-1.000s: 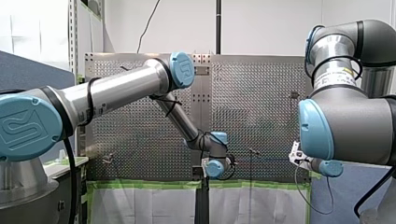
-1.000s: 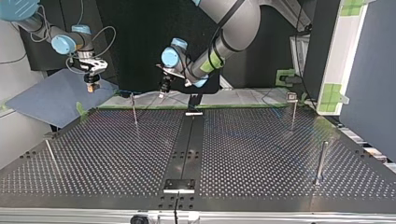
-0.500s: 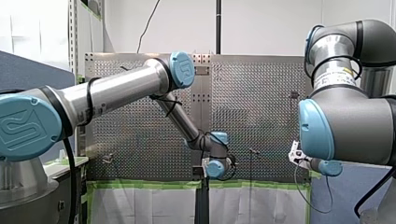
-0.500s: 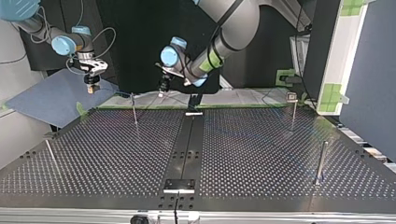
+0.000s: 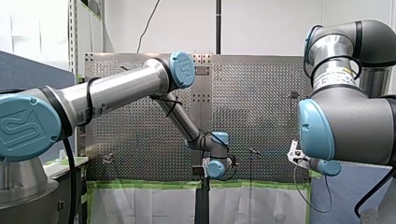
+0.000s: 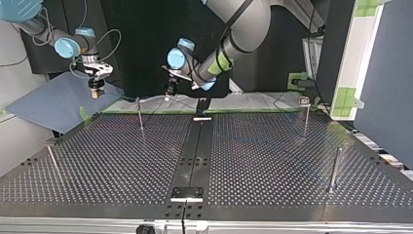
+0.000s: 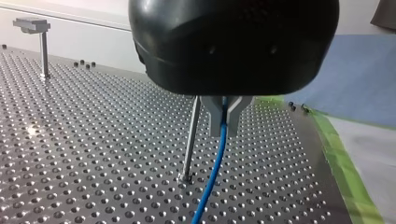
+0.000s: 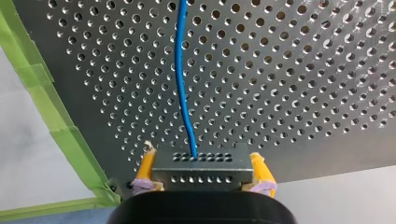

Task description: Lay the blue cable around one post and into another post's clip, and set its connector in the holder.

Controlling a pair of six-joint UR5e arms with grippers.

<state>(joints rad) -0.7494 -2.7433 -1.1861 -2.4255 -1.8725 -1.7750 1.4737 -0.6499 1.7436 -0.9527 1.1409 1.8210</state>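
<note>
The right gripper (image 8: pixel 202 173) clamps the connector (image 8: pixel 201 162) near the counter's (image 8: pixel 303 70) edge. The blue cable (image 8: pixel 180 70) runs from it, and the left gripper (image 7: pixel 225 116) is closed on it just beside a post (image 7: pixel 189 144).

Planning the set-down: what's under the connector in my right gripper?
Past the connector, the perforated table edge and green tape show; the blue cable runs out over the holes. Directly beneath the connector is hidden.
</note>
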